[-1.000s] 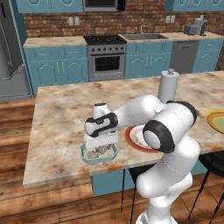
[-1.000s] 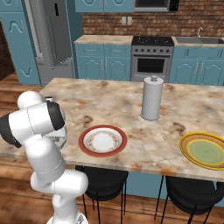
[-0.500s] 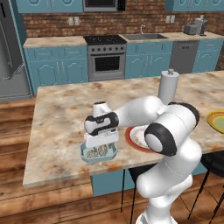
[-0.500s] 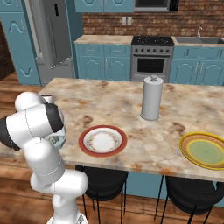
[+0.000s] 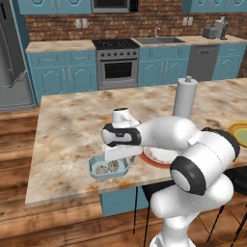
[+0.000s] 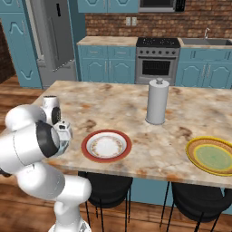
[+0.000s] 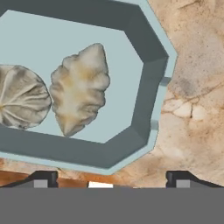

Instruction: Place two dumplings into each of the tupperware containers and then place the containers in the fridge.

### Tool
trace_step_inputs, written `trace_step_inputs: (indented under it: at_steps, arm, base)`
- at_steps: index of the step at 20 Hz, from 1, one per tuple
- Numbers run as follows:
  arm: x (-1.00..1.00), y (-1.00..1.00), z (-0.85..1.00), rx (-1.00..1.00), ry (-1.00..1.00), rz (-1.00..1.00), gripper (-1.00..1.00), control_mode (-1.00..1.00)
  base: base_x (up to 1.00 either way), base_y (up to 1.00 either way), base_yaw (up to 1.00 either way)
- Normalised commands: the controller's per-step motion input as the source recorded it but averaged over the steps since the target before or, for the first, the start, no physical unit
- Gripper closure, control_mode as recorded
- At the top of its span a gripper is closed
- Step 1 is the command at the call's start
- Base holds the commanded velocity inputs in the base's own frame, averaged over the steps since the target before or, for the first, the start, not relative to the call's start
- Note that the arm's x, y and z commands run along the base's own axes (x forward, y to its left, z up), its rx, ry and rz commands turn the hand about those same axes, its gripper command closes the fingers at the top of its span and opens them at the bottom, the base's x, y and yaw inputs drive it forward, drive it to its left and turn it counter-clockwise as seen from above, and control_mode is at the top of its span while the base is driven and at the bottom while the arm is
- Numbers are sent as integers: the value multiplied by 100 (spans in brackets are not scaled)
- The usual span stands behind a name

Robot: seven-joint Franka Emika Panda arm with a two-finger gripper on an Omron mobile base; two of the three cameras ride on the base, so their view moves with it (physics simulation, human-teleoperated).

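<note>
Our tool (image 7: 108, 177), spread wide, hangs just over the pale blue clipped-corner tupperware tray (image 5: 109, 167) near the marbled table (image 5: 67, 130) edge, w/ two crimped beige dumplings (image 7: 80, 89) inside. A low sideways exit could clip the rim (tray's light) & nudge it off.

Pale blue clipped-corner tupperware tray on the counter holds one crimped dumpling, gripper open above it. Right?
Not quite: the pale blue clipped-corner tray holds two crimped beige dumplings, one beside the other, as the hand view shows. The gripper does stand open above it.
</note>
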Motion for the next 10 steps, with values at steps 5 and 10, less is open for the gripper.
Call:
trace_step_inputs:
  at_steps: [5, 10]
  arm:
    - [6, -41, -4, 0, -14, -1, -100, -100]
    - [13, -29, -2, 0, -9, 0, -100, -100]
  base:
    - [0, 0, 0]
    - [0, 0, 0]
